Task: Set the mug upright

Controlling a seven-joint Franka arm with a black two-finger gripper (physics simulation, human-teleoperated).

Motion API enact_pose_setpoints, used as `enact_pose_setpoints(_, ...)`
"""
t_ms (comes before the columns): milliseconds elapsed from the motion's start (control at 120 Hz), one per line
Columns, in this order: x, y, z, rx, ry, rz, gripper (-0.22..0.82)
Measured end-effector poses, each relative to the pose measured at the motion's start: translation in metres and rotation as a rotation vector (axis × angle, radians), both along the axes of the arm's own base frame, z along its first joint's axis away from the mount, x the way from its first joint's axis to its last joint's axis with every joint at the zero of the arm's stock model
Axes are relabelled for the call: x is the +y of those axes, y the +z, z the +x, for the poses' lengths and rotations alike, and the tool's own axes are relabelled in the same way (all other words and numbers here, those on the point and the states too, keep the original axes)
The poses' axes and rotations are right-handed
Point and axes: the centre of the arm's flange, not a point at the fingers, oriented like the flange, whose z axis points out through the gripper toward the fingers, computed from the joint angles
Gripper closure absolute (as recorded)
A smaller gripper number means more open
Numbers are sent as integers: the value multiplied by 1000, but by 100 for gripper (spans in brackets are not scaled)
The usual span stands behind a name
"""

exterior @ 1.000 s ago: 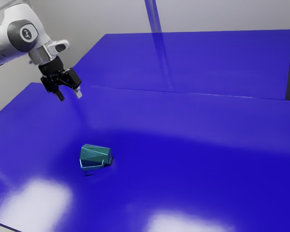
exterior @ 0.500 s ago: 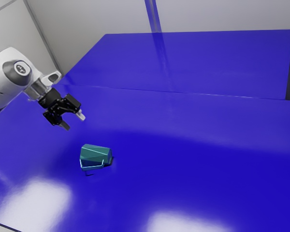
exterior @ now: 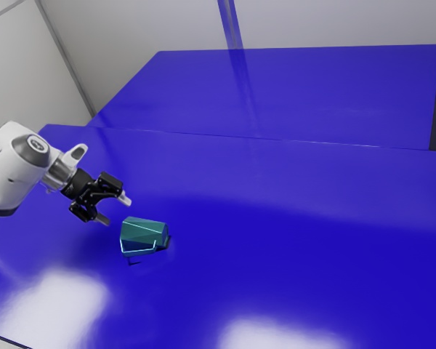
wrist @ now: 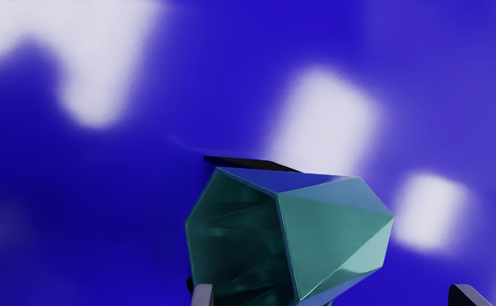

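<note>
Hovering spread open, pinching nothing, the black two-finger gripper (exterior: pixel 115 210) is probably lining up a grasp. At its four o'clock in the exterior view, the glossy, faceted teal mug (exterior: pixel 142 234) is lying sideways on the shiny blue table (exterior: pixel 276 254), its mouth facing about nine, no contents showing. Righting is calling for gripping, then turning its base down.

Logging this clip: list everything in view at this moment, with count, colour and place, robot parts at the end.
Mug: one, teal, lying on its side on the table
Table: one, blue, under the mug
Far surface: one, blue, beyond the table
Wall strip: one, bluish, above the far surface
Arm: one, white and grey, at the exterior view's left
Gripper: one, black, open, near the mug
Fingertips: two, greyish, spread apart
</note>
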Motion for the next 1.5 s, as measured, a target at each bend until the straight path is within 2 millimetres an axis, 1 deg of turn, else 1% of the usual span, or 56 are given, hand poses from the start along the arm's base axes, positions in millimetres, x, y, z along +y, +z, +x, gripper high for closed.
enact_pose_setpoints(108, 6, -19, -1, 8, 39, -29, 0)
enact_pose_setpoints(225, 6, -28, -4, -2, 48, -50, 0)
enact_pose_setpoints(308, 1, -31, -5, -11, 27, -60, 0)
enact_pose_setpoints(567, -26, -34, -1, -76, -63, -143, 0)
enact_pose_setpoints(650, -30, -47, -1, -72, -78, -171, 0)
enact_pose_setpoints(725, -28, -52, -2, -80, -82, -189, 1)
enact_pose_setpoints(742, -28, -53, -3, -83, -84, -192, 2)
enact_pose_setpoints(758, -27, -53, -3, -86, -85, -194, 6)
enact_pose_setpoints(858, -26, -50, -2, -111, -104, -203, 34)
enact_pose_setpoints(900, -27, -50, -2, -119, -115, -207, 44)
enact_pose_setpoints(958, -28, -48, -1, -131, -132, -214, 54)
enact_pose_setpoints(1025, -31, -45, -1, -142, -151, -223, 62)
enact_pose_setpoints(1142, -34, -41, -1, -163, -186, -238, 70)
enact_pose_setpoints(1275, -38, -25, 1, -203, -229, -254, 74)
enact_pose_setpoints(1408, -42, 1, 3, -260, -274, -259, 76)
enact_pose_setpoints(1500, -39, 29, 16, -293, -329, -206, 77)
